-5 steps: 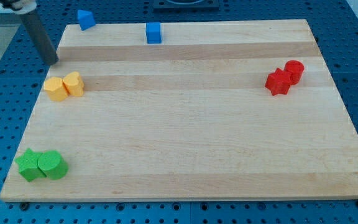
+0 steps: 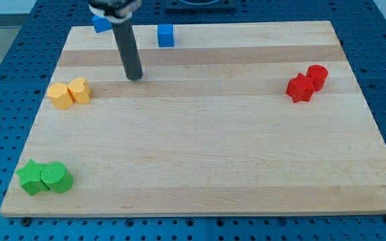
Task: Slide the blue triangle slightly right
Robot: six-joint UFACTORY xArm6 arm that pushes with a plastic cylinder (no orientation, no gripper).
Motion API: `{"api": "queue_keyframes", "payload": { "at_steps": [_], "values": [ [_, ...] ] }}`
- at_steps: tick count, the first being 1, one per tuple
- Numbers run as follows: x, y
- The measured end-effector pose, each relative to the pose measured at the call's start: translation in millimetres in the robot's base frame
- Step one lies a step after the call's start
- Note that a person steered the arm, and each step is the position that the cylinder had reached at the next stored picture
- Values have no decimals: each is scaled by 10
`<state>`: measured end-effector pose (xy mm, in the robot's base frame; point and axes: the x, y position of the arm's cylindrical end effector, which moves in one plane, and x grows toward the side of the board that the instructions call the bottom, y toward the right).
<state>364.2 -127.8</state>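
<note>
The blue triangle (image 2: 100, 25) sits at the board's top-left edge, partly hidden behind my dark rod. My tip (image 2: 135, 77) rests on the board below and to the right of it, clearly apart from it. A blue cube (image 2: 165, 35) stands at the top edge, up and to the right of my tip.
Two yellow blocks (image 2: 70, 92) lie together at the left, left of my tip. Two green blocks (image 2: 44, 177) sit at the bottom-left corner. Two red blocks (image 2: 307, 83) sit at the right. The wooden board (image 2: 206, 134) lies on a blue perforated table.
My rod has moved to the right, from the board's left edge to a spot below and right of the blue triangle. The blue triangle has moved slightly to the right; no other block has moved.
</note>
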Motion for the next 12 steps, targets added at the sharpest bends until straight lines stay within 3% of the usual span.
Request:
{"api": "queue_keyframes", "payload": {
  "at_steps": [2, 3, 4, 5, 6, 7, 8, 9, 10, 11, 12],
  "values": [
    [-1152, -1604],
    [-1179, -1756],
    [-1733, -1748],
    [-1731, -1747],
    [-1219, -860],
    [309, 88],
    [87, -503],
    [-859, -1234],
    [-1377, -1747],
    [-1706, -1766],
    [-1705, -1646]
  ]
}}
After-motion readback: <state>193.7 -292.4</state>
